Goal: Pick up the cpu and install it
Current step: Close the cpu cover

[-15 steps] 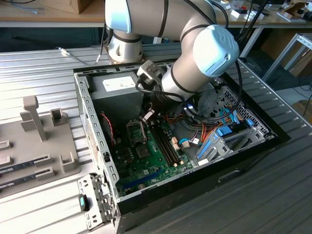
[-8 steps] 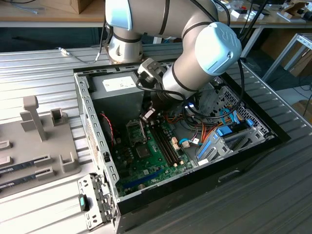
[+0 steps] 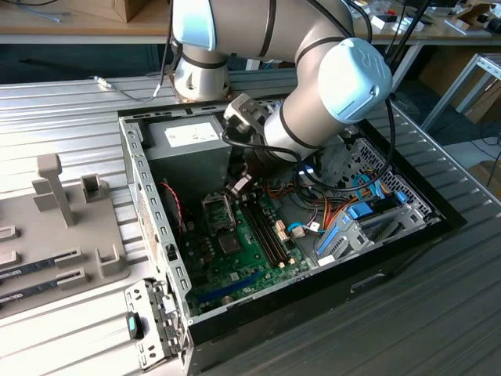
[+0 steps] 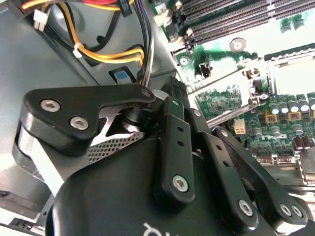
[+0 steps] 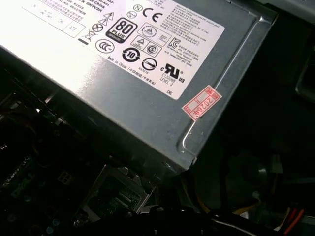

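My gripper hangs inside the open computer case, just above the motherboard. It is right beside the square metal-framed processor socket. In the second wrist view the gripper's black linkage runs toward the board and hides its own tip. Past it the socket glares bright, with a hinged metal frame standing open at its edge. A small pale piece shows at the gripper's tip in the exterior view. I cannot tell whether it is the cpu.
The grey power supply stands close behind the gripper. Long memory slots and a bundle of orange and yellow cables lie on the exterior view's right of the socket. A grey fixture tray with memory sticks sits outside the case.
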